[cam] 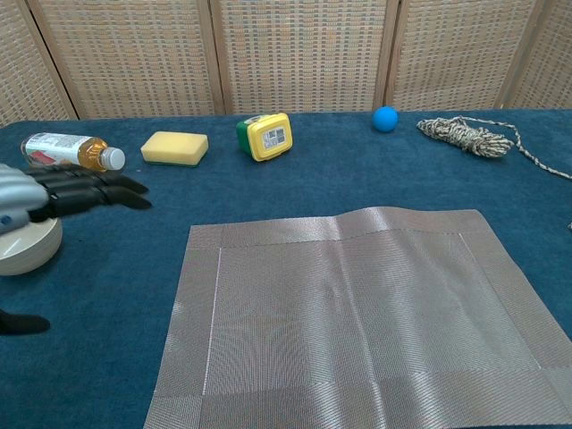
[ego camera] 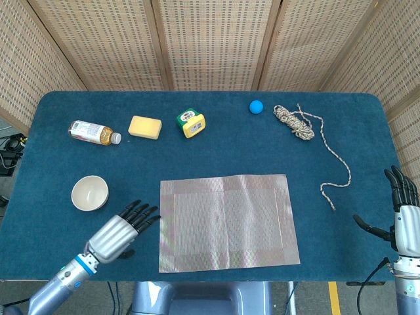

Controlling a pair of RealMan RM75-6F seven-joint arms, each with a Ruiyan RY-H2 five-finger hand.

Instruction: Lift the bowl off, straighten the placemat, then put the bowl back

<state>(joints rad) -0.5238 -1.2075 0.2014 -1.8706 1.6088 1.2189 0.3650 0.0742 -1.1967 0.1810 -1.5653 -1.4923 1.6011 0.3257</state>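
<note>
The placemat [ego camera: 226,222] lies flat and square near the front edge of the blue counter [ego camera: 216,151], with a slight ridge along its far edge in the chest view. The bowl [ego camera: 89,193] sits off the mat, upright on the counter to the left of it, well apart from the mat's edge. The left hand [ego camera: 120,230] hovers between bowl and mat, just beside the mat's left border, fingers stretched out and spread, holding nothing. In the chest view its dark fingertips [cam: 107,189] reach across above the bowl's rim. Over at the far right edge, the right hand [ego camera: 401,213] stands off the counter, fingers pointing up and apart, thumb out to the side, also empty. Along the back: a bottle [ego camera: 94,132] on its side, a yellow sponge [ego camera: 145,127], a green and yellow tape measure [ego camera: 191,123], a small blue ball [ego camera: 256,106], and a coil of rope [ego camera: 294,123] with its loose tail trailing down toward the mat's right side.
</note>
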